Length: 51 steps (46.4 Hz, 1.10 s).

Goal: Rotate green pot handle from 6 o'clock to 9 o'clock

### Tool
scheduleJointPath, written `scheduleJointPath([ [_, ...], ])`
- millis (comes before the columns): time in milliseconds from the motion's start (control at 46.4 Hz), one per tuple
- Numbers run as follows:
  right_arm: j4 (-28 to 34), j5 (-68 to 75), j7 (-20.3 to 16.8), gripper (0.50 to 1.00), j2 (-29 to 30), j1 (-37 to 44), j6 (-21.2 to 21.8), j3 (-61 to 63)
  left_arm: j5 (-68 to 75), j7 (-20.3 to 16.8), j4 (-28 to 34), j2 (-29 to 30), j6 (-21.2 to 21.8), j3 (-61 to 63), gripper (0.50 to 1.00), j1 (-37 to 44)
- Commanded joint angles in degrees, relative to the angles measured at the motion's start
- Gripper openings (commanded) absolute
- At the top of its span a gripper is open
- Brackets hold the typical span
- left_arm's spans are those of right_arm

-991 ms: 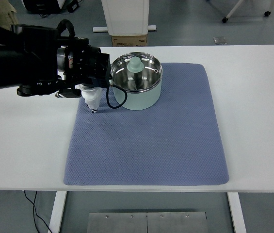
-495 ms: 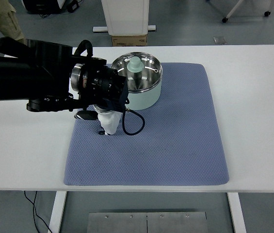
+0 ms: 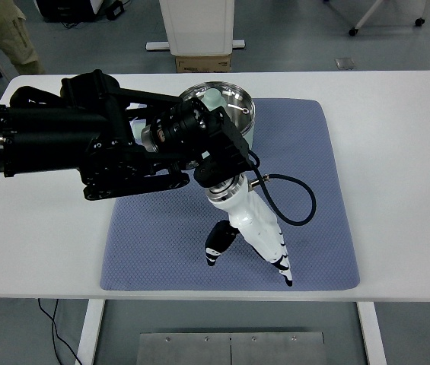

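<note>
The left arm had swung a long way in that last second. From beside the pot's left flank it had come across the front of it, and now the left hand (image 3: 249, 243) hung over the bare middle of the blue mat (image 3: 321, 190), nearer the table's front edge than the pot. Its white fingers (image 3: 275, 247) pointed down and away from the robot, spread loosely with the thumb splayed off to one side — open, and holding nothing.

The green pot (image 3: 234, 114) stood where it had been all along, at the far edge of the mat, near the middle, though the black forearm now covered most of it. Only part of the steel rim and a pale green knob showed above the arm. From where I stood I could just make out a side handle past the arm, pointing left.

Whether the hand was moving towards the pot or away from it I could not tell, but the handle was already at nine o'clock. The pot had already been turned, so far as I could judge. The right arm was nowhere to be seen.
</note>
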Motion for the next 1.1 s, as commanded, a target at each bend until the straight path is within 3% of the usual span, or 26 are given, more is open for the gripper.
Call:
scheduleJointPath([
  [0, 0.0, -0.01, -0.01, 1.0, 0.0, 0.0, 0.0, -0.02, -4.9, 0.01, 0.79, 0.44, -0.01, -1.0, 1.0, -0.22],
  [237, 0.0, -0.01, -0.01, 1.0, 0.0, 0.0, 0.0, -0.03, -12.45, 0.01, 4.21, 0.88, 0.08, -4.43, 1.0, -0.22],
  [1077, 0.0, -0.01, -0.01, 1.0, 0.0, 0.0, 0.0, -0.03, -69.06, 0.01, 29.96, 1.23, 2.9, -3.73, 1.0, 2.5],
])
